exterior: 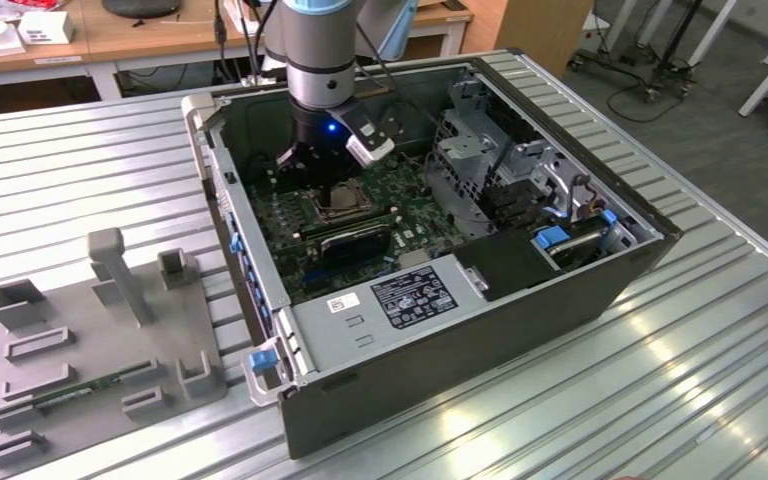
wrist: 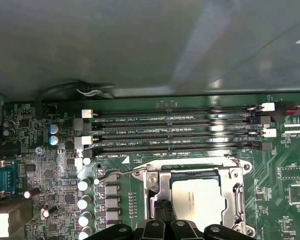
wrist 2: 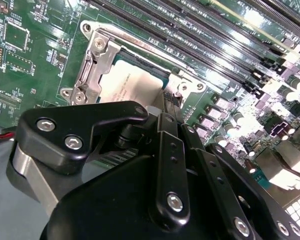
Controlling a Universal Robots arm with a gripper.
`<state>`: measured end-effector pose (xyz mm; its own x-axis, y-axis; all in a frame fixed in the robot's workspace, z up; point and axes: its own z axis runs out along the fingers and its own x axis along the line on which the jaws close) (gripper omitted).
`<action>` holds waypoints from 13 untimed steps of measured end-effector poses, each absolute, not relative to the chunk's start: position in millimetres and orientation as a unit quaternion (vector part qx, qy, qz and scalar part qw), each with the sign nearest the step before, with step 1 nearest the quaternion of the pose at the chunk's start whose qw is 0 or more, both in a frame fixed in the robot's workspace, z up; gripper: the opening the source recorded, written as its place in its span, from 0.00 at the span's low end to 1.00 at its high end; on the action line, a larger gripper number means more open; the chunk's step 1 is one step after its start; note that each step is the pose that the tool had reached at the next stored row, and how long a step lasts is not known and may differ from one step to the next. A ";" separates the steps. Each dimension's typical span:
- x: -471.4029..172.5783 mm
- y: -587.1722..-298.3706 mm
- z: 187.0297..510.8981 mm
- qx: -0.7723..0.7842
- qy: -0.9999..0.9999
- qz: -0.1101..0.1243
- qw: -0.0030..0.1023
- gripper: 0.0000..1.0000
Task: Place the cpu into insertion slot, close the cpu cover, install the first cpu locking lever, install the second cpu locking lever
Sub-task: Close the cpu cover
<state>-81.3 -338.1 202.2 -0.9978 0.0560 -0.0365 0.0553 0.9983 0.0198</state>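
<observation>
Exterior view: the black gripper (exterior: 324, 165) hung deep inside the grey metal computer case (exterior: 491, 300). Second wrist view: it was clenched shut at the square, silver-framed insertion slot (wrist 2: 90, 60). First wrist view: the flat, matte cpu (wrist: 197, 200) sat in it.

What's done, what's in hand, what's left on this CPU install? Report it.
Done: the cpu sits in the insertion slot, and the cpu cover looks lowered around it. In hand: the pincer is down at the slot's edge. Left: a wire locking lever juts out past the cover over the board, seemingly unlatched; whether the other lever is locked, I cannot tell.
</observation>
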 end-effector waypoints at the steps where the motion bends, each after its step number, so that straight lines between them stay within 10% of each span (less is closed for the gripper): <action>1: -81.3 -338.1 202.2 0.028 0.999 0.009 0.018 0.11; 13: -81.6 -338.2 197.8 0.028 0.999 0.009 0.018 0.11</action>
